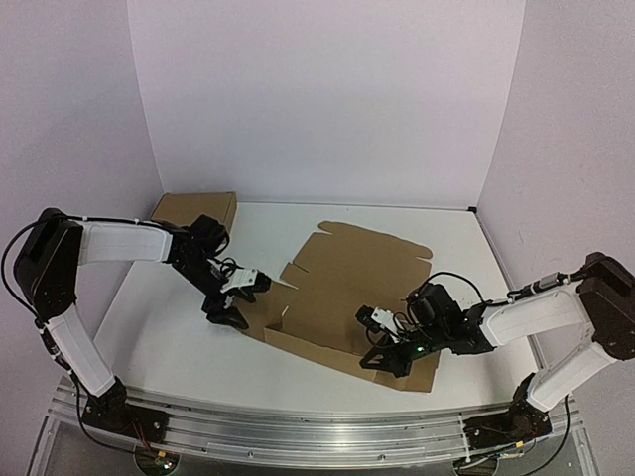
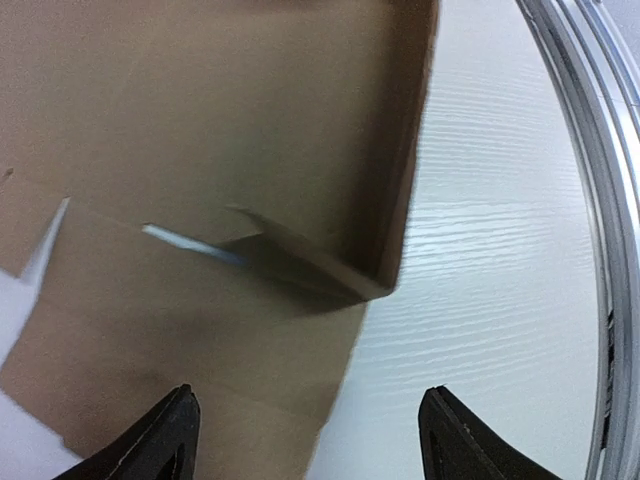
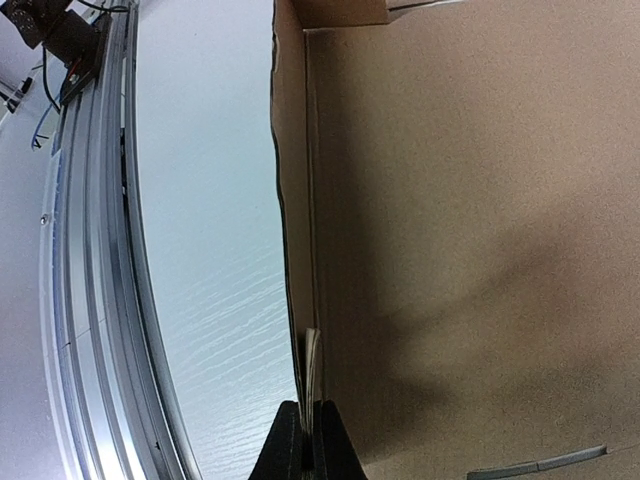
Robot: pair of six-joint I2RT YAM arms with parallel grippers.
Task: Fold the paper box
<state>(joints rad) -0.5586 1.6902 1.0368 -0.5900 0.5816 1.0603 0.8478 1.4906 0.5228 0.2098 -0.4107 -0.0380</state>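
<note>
white walls enclose a white table (image 1: 179, 327); a metal rail (image 1: 298, 431) runs along the lower edge of the top view.

1. position of the paper box (image 1: 347, 288): it lies at the centre of the top view as a part-folded sheet. the near wall is raised along the lower edge. the far flaps lie flat toward the upper right. a plain box (image 1: 193, 208) stands apart at the upper left.

2. left gripper (image 1: 238, 302): it sits at the left edge of the sheet. the left wrist view shows its fingers (image 2: 160, 440) spread wide, one over cardboard, one over bare table. nothing is held between them.

3. right gripper (image 1: 389, 359): it sits at the lower centre of the top view. the right wrist view shows the jaws pressed together on the raised near wall, whose thin edge runs down into the tips.

4. hazards, judged from this state:
- the left side is unsupported. the corner tab seen at the centre of the left wrist view may spring outward and the wall may drop flat.
- only one arm pins the sheet. a push from the left may slide or rotate it.
- the right grip is narrow and on an edge. a hard pull may crease or tear the wall, or the wall may slip free.
</note>
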